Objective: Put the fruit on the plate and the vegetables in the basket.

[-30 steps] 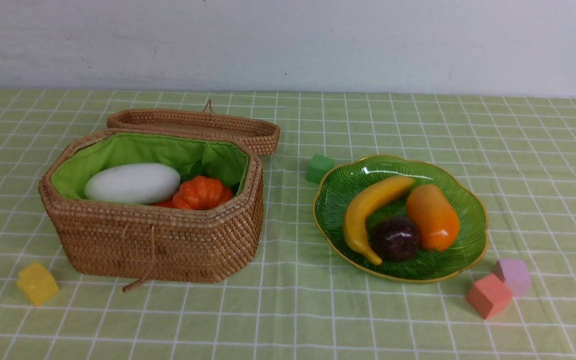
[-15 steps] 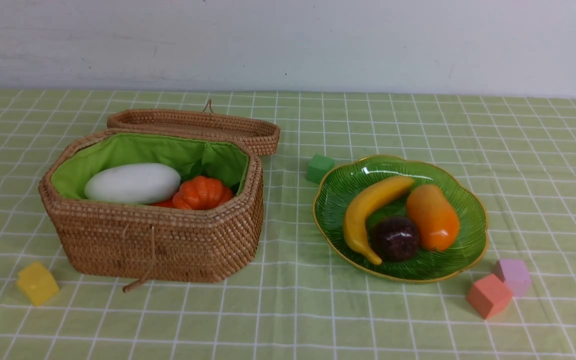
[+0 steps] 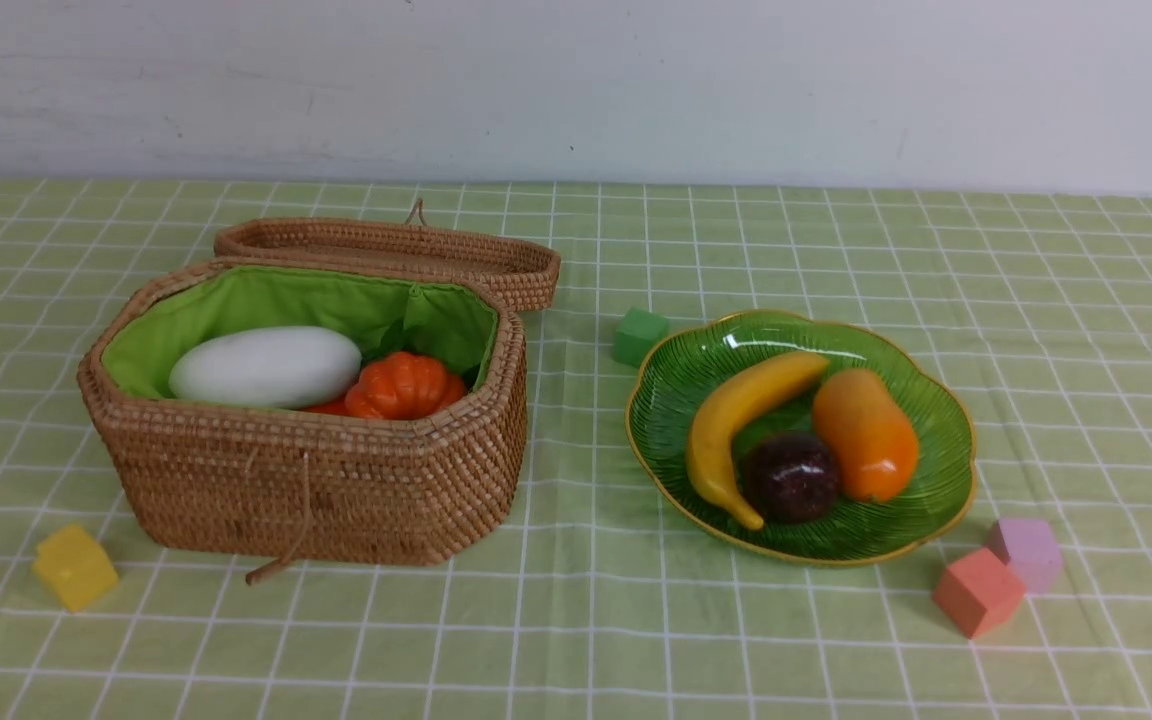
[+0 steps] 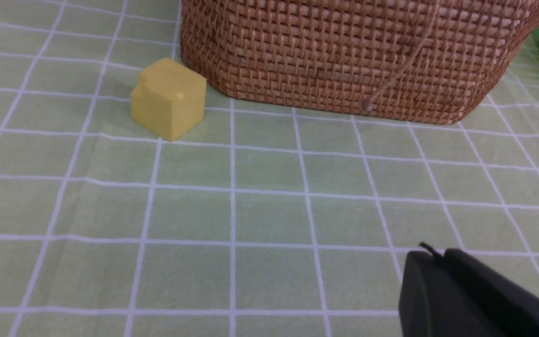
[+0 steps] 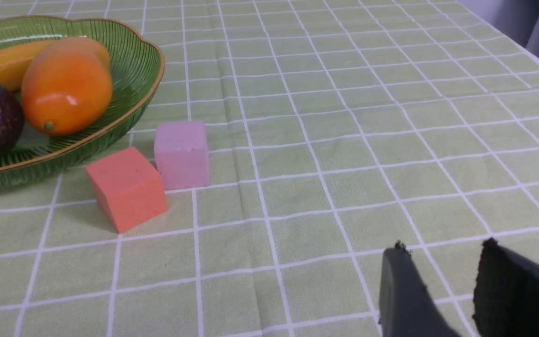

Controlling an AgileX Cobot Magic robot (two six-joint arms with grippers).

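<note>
The wicker basket (image 3: pixel 336 480) stands open at the left, its lid (image 3: pixel 386 250) lying back. Inside it lie a white radish (image 3: pixel 266 367), an orange pumpkin (image 3: pixel 404 386) and a sliver of red carrot (image 3: pixel 326 407). On the green plate (image 3: pixel 921 510) rest a banana (image 3: pixel 736 420), a mango (image 3: pixel 866 435) and a dark mangosteen (image 3: pixel 791 478). Neither arm shows in the front view. My left gripper (image 4: pixel 438 255) hovers shut and empty over the cloth before the basket (image 4: pixel 344 56). My right gripper (image 5: pixel 442 250) is open and empty, near the plate (image 5: pixel 124 117).
Small cubes lie on the checked cloth: yellow (image 3: pixel 74 567) by the basket's front left, green (image 3: pixel 639 335) behind the plate, salmon (image 3: pixel 978 592) and lilac (image 3: pixel 1026 552) at the plate's front right. A white wall runs along the back.
</note>
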